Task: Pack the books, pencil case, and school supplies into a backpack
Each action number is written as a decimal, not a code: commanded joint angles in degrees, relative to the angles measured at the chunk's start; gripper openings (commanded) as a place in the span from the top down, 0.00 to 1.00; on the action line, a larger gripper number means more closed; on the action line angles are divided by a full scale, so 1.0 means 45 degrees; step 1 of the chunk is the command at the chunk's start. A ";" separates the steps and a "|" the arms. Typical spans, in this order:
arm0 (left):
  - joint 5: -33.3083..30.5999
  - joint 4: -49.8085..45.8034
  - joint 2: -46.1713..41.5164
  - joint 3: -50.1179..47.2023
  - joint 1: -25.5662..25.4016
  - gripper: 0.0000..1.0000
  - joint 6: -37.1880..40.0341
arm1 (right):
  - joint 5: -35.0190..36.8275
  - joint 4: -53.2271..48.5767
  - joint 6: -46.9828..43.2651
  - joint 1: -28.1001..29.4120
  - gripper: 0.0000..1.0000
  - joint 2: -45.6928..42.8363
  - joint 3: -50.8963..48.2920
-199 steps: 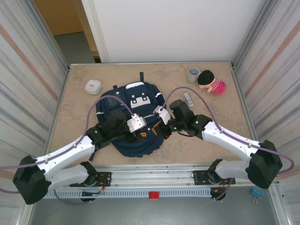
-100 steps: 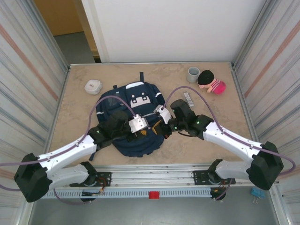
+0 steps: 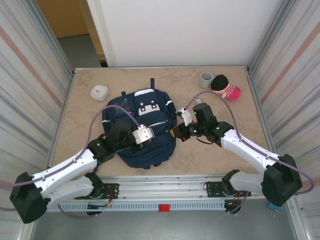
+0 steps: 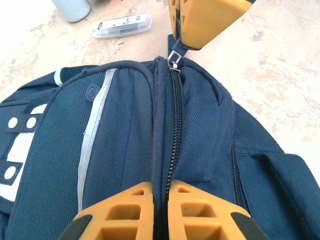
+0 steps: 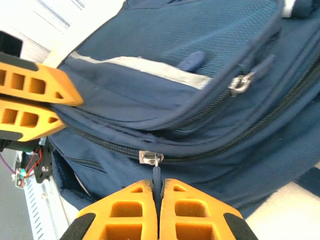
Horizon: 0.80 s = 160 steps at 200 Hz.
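Seemingly the packing is close to finished, with the main zipper (image 4: 172,130) closing. The backpack (image 3: 145,112) lies flat in the middle of the table (image 3: 85,130), front pocket up. In the left wrist view the teeth are meshed all the way from the left pincer (image 4: 161,186) to the zipper pull (image 5: 150,157). No book shows outside, and whatever is inside is hidden. The left pincer is clenched on the backpack fabric at the seam, pinning it. The right pincer (image 5: 159,182) is clamped on the pull's tab at the bag's right edge.

One narrow grey-white bar (image 4: 122,25) lies on the table just beyond the bag, near the grey cup (image 3: 205,79). If it counts among the supplies, that item is left out.

Compared with 1 second ago, the 2 pincers, then almost touching over the bag's near end, have drawn apart. The right one has carried the pull rightward, and the backpack has shifted a little.
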 commanded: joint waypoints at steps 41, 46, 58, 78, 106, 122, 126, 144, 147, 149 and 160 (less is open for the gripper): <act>-0.2966 -0.3962 -0.1582 0.0702 0.0110 0.70 -0.1946 | 0.0149 0.1709 0.0693 -0.0133 1.00 0.0359 -0.0139; -0.2793 -0.4089 -0.1657 0.0762 0.0110 0.63 -0.2091 | 0.0223 0.1707 0.0645 0.0080 1.00 0.0240 -0.0141; -0.1780 -0.4148 -0.1838 0.0884 0.0095 0.46 -0.2341 | 0.0591 0.1497 0.0432 0.0704 1.00 -0.0059 -0.0076; -0.0763 -0.3359 -0.1710 0.0972 -0.0071 0.28 -0.2996 | 0.1037 0.1075 0.0315 0.1464 1.00 -0.0485 0.0037; -0.0635 -0.2426 -0.0796 0.1409 -0.0444 0.23 -0.3253 | 0.1405 0.1121 0.0473 0.2676 1.00 -0.1074 0.0052; -0.0597 -0.2259 -0.0163 0.1611 -0.0664 0.24 -0.2930 | 0.1474 0.1161 0.0547 0.3179 1.00 -0.1224 0.0095; -0.0620 -0.2264 -0.0017 0.1657 -0.0706 0.25 -0.2841 | 0.1472 0.1177 0.0536 0.3272 1.00 -0.1248 0.0078; -0.0717 -0.2260 0.0550 0.1742 -0.0807 0.34 -0.2543 | 0.1490 0.1199 0.0556 0.3496 1.00 -0.1313 0.0035; -0.0728 -0.2259 0.0604 0.1735 -0.0799 0.36 -0.2488 | 0.1533 0.1199 0.0569 0.3506 1.00 -0.1323 0.0020; -0.0723 -0.2259 0.0635 0.1730 -0.0806 0.38 -0.2459 | 0.1572 0.1185 0.0592 0.3506 1.00 -0.1331 -0.0003; -0.0661 -0.2230 0.0671 0.1663 -0.0810 0.49 -0.2291 | 0.1920 0.1053 0.0632 0.3481 1.00 -0.1348 -0.0057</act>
